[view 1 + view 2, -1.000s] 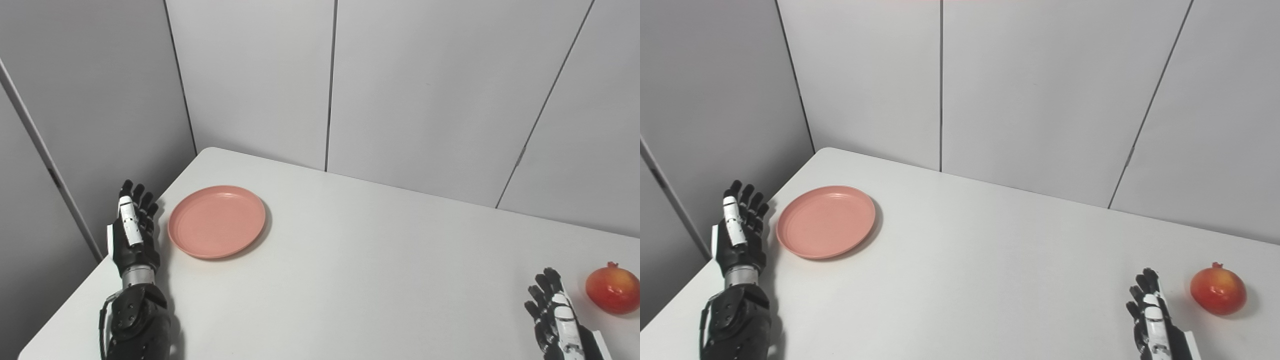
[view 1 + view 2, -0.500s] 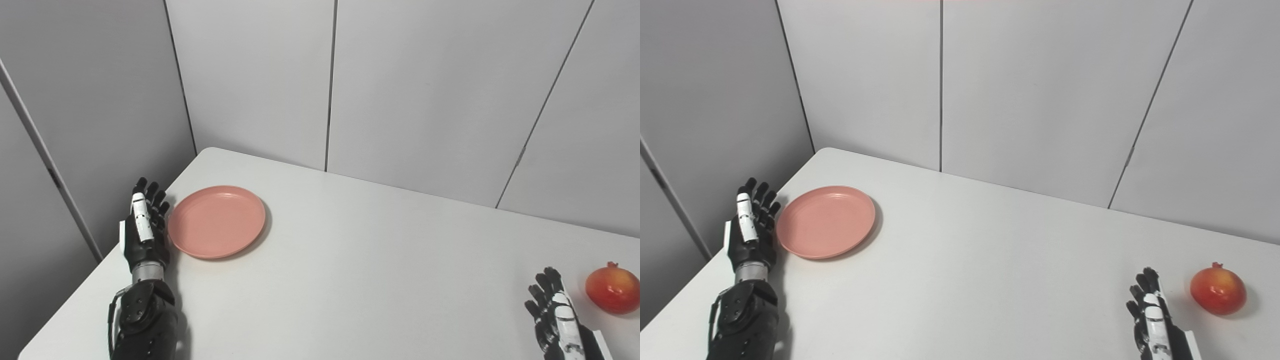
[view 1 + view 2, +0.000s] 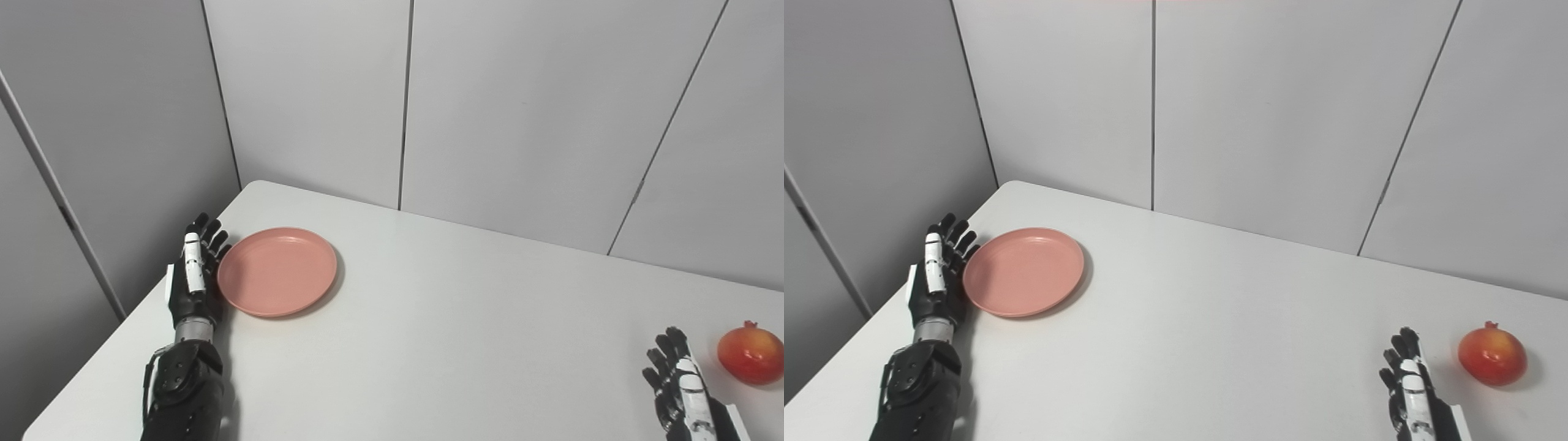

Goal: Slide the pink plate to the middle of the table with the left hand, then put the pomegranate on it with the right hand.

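The left robot hand (image 3: 195, 278) stands edge-on at the left side of the worktop (image 3: 441, 318), fingers straight and a little spread, holding nothing. Its inner side is right up against the rim of the pink plate (image 3: 277, 271), which lies flat just to its right; from here it looks like contact, though the exact touch is hard to make out. The plate sits well left of the worktop's middle. Over at the near right edge, the right robot hand (image 3: 1410, 383) is upright too, fingers loosely apart and empty, only partly in view. Just beyond it, off to its right, the pomegranate (image 3: 1492, 355) rests on the worktop, red-orange, crown up, clear of the fingers. Grey wall panels (image 3: 520, 110) close in behind.
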